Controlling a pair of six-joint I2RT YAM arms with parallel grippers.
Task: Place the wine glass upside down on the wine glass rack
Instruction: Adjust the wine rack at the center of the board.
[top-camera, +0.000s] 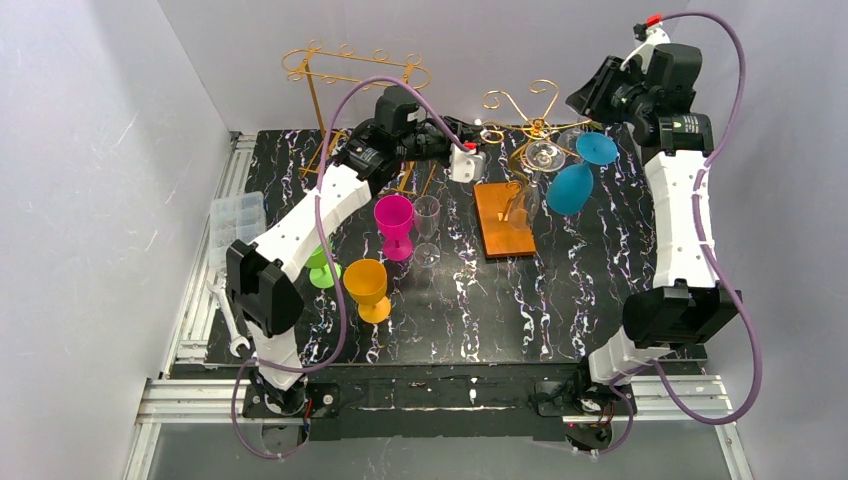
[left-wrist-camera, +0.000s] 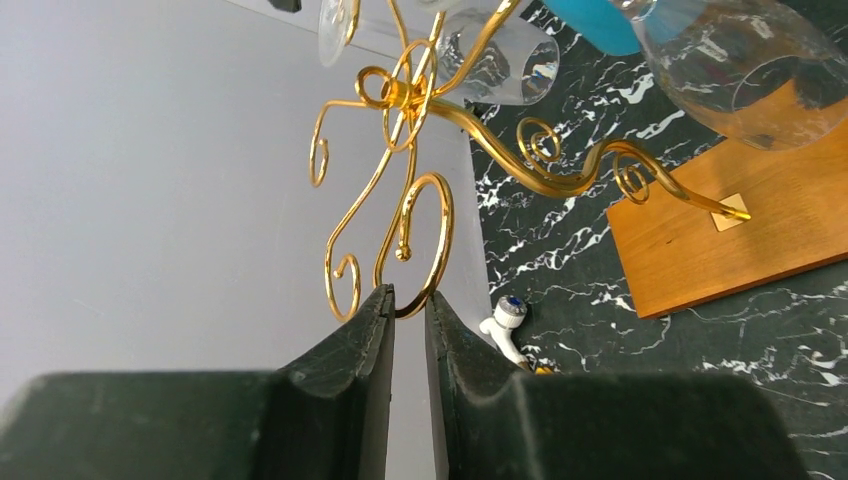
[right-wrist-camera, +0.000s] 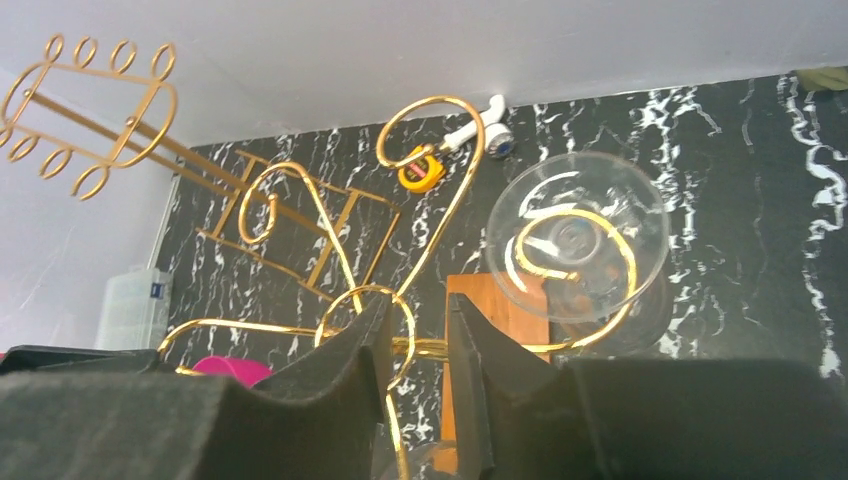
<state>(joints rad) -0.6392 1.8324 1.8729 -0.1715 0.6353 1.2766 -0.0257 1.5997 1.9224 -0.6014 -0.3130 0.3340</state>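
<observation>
The clear wine glass hangs upside down in the right half of the right wrist view. Its round foot rests on a curled arm of the gold wine glass rack, with the bowl below it. From above it shows just right of centre near the top, beside a blue glass that hangs the same way. The right claw is clear of the glass, its fingers parted a little with a gold wire of the rack running through the gap. The left claw stands almost closed, with only a thin slit between the fingers; a rack curl dips right to the fingertips (whether it is pinched I cannot tell). The rack's wooden base sits on the black marbled worktop. Left of centre stand a pink glass, an orange glass and a green glass.
</observation>
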